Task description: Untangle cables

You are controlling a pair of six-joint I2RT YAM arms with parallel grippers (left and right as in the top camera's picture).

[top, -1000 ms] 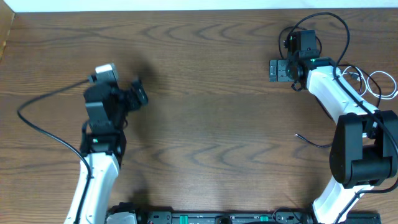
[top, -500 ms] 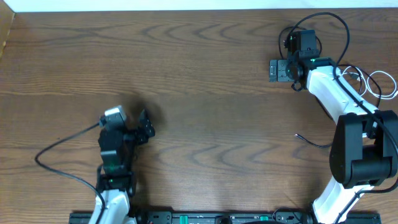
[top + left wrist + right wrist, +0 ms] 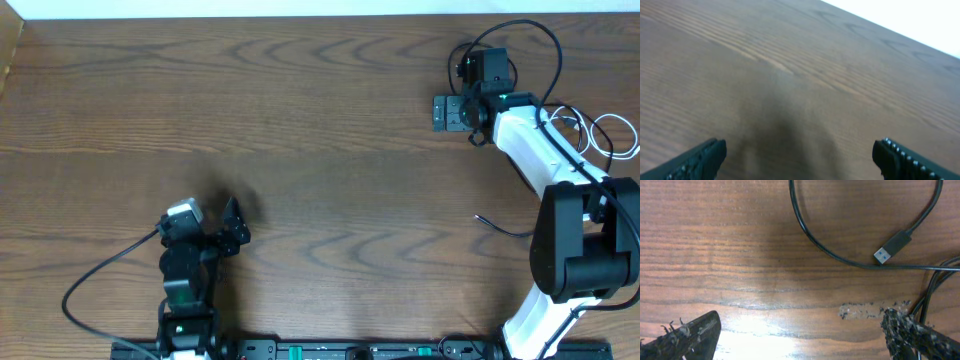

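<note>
A thin black cable (image 3: 810,235) curves over the wood in the right wrist view and ends in a USB plug (image 3: 892,247) with a blue insert. My right gripper (image 3: 800,335) hangs open over bare wood below that plug and holds nothing. From overhead, my right gripper (image 3: 450,112) is at the back right. White cable (image 3: 612,135) loops lie at the right edge beside the right arm. A loose black cable end (image 3: 495,226) lies left of the arm's base. My left gripper (image 3: 232,228) stands open near the front left, and in its wrist view the left gripper (image 3: 800,160) spans only bare table.
The left arm's own thick black wire (image 3: 100,280) trails over the table at the front left. The table's far edge (image 3: 320,14) runs along the top. A pale scuff mark (image 3: 865,310) is on the wood near my right finger.
The left arm has drawn back toward the front edge, carrying its open gripper nearer the arm's base. The right arm and the cables have not moved.
</note>
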